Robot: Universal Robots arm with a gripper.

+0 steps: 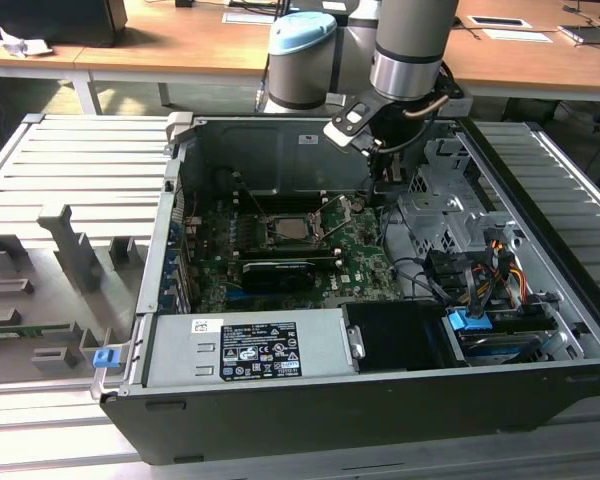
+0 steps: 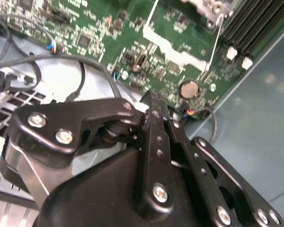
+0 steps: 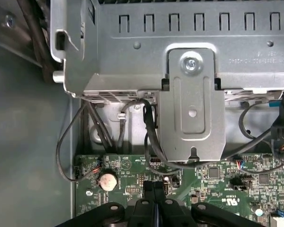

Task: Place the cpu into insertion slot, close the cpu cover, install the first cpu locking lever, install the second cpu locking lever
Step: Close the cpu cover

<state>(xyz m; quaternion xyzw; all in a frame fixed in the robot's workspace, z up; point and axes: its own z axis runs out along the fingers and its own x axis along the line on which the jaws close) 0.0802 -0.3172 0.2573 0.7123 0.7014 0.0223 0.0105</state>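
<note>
The cpu (image 1: 287, 228) is lying as a pale silvery square in the insertion slot (image 1: 269, 233) near the middle of the green board (image 1: 355, 250). The cpu cover (image 1: 306, 230) seems to be showing as a thin frame at the slot, though from this far off I cannot tell whether it is lying flat or standing open. In the second wrist view two thin locking levers (image 2: 217, 45) are running as bright wires across the board. The left one's upper end is being cut off by the picture's edge, so how it is latched is not showing.

The gripper (image 1: 380, 190) is hanging well apart from the slot, over the board's corner on the exterior view's right, just beside the grey drive cage (image 1: 435, 200). In both wrist views its fingers (image 3: 146, 203) are pressing together with nothing between them, their tips (image 2: 154, 101) pointing down near a round coin cell (image 3: 107, 180). The black linkage is hiding much of the board below them.

Black cables (image 3: 66, 151) are looping from under the cage onto the board. A long black card (image 1: 278, 272) is lying just in front of the slot. The open computer case (image 1: 380, 420) is resting on a grey slatted worktop (image 1: 70, 150).
</note>
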